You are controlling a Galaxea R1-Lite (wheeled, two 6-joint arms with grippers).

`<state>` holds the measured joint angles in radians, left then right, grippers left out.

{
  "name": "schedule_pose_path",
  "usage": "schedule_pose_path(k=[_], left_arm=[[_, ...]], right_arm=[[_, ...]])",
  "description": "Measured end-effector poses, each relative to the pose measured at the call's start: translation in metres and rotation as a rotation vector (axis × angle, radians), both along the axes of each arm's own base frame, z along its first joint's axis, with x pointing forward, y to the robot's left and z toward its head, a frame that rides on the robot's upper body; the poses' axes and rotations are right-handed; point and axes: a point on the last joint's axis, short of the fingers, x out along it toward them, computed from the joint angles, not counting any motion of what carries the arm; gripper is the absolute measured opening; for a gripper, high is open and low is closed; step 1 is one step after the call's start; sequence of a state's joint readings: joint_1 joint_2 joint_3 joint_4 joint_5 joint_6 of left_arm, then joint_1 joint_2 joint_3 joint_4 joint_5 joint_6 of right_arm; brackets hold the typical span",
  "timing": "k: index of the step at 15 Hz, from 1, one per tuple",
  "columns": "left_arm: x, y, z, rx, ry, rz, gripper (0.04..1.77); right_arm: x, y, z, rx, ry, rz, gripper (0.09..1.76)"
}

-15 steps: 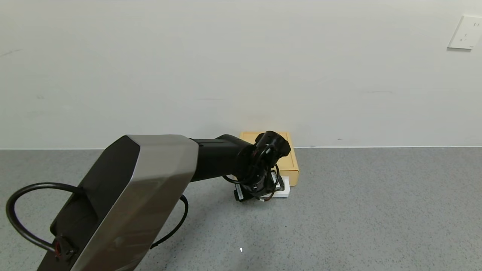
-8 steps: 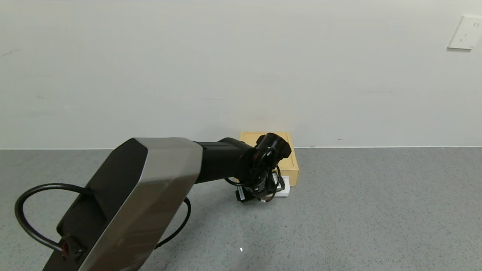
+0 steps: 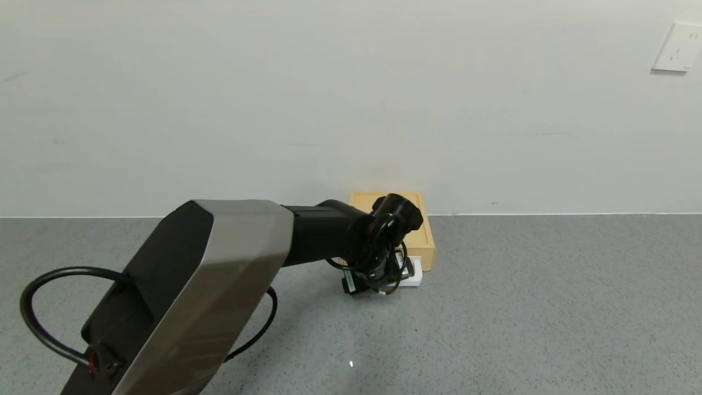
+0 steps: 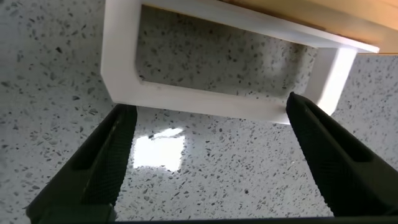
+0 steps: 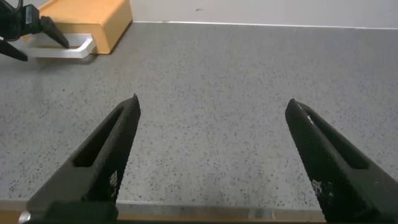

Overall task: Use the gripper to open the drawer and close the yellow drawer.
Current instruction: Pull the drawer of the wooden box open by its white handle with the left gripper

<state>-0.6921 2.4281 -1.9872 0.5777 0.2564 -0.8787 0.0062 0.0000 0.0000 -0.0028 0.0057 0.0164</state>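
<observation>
The yellow drawer (image 3: 422,233) lies flat against the wall on the grey table, its white loop handle (image 3: 412,278) facing me. The drawer looks pushed in, with only the handle sticking out. My left gripper (image 3: 392,274) hangs over the handle, pointing down. In the left wrist view its two dark fingers (image 4: 109,158) are spread wide, level with the near bar of the handle (image 4: 205,106), not gripping it. My right gripper (image 5: 211,112) is open and empty above bare table; its view shows the drawer (image 5: 84,22) and handle (image 5: 59,50) far off.
The grey speckled table (image 3: 521,307) stretches to the right and front. A white wall stands right behind the drawer, with a socket plate (image 3: 677,48) at the upper right. My left arm's silver upper link (image 3: 208,291) fills the lower left of the head view.
The left arm has shifted slightly, right and down then a touch back; the gripper stays over the handle. The drawer has not moved.
</observation>
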Motion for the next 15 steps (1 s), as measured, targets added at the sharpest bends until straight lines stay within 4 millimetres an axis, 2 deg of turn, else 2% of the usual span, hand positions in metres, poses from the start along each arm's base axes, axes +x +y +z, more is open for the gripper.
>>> schedule_pose_path(k=[8, 15], left_arm=[[-0.005, 0.011, 0.020, -0.029, 0.008, 0.082, 1.72], [0.005, 0.015, 0.010, -0.025, -0.003, 0.110, 1.72]], right_arm=[[0.000, 0.000, 0.000, 0.000, 0.000, 0.000, 1.71], [0.000, 0.000, 0.000, 0.000, 0.000, 0.000, 1.71]])
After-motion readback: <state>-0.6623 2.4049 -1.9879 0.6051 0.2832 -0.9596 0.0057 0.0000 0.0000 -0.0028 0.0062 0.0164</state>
